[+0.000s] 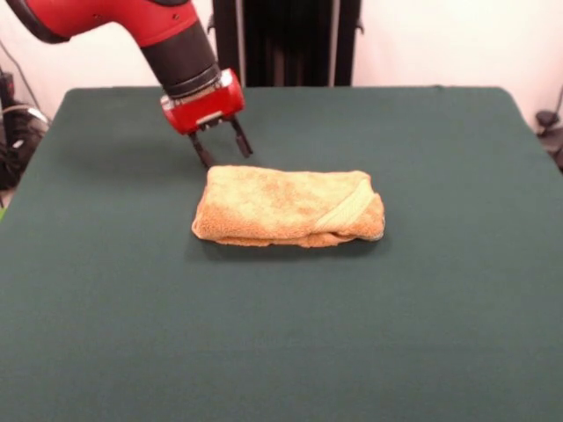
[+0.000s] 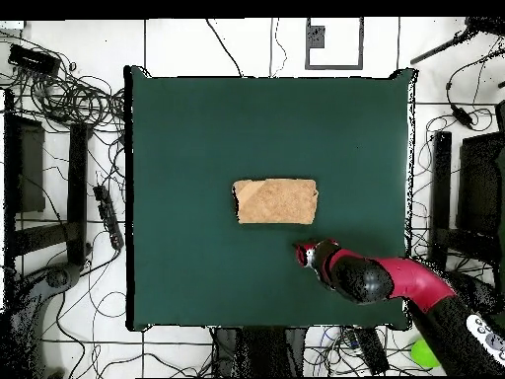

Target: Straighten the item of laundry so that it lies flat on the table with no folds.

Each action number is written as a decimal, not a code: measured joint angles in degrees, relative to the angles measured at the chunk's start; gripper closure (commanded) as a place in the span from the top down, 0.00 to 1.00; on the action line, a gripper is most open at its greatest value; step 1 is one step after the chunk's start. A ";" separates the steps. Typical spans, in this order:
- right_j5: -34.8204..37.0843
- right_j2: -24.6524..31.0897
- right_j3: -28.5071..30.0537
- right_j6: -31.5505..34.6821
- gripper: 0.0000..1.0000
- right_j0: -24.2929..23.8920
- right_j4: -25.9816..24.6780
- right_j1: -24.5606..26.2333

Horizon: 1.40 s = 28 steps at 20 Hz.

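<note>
Orange-tan terry, the towel (image 1: 286, 207) lies folded into a thick oblong near the middle of the table (image 1: 281, 334), its long side running left to right in the front view. Layered edges show along its near side, so it is doubled over and not spread flat. A paler yellowish band (image 1: 345, 208) crosses its right end at a slant, from the top corner down toward the near edge. The dark green cloth is bare all round the towel. The gripper (image 1: 223, 144) hangs just behind the towel's far left corner in the front view, tilted, with its two dark fingers (image 1: 240, 137) spread apart and nothing between them. One fingertip comes down close to the towel's far edge, but whether it touches is unclear. In the overhead view the towel (image 2: 276, 200) sits a little above the table's centre, and the gripper (image 2: 304, 253) is beside its lower right corner, with the red and black arm (image 2: 395, 279) reaching in from the lower right.
</note>
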 measured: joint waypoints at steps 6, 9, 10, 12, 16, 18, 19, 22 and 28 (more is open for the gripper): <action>-5.35 3.56 -1.19 0.00 1.00 -1.36 -0.55 2.03; -5.97 5.10 -1.62 0.00 1.00 -1.25 -0.59 2.05; -5.97 5.32 -1.65 0.00 1.00 -1.25 -0.59 1.97; -5.96 5.97 -1.68 0.00 1.00 -1.25 -0.50 1.62; -5.95 7.60 -1.69 0.00 1.00 -1.23 0.14 -0.60; -5.96 8.28 -1.99 0.00 0.00 -0.84 0.66 -2.65; -5.96 8.28 -2.04 0.00 0.00 -0.77 0.77 -2.81; -5.96 8.28 -2.27 0.00 0.00 -0.48 1.21 -3.42; -5.96 8.27 -3.02 0.00 0.00 0.23 2.27 -3.93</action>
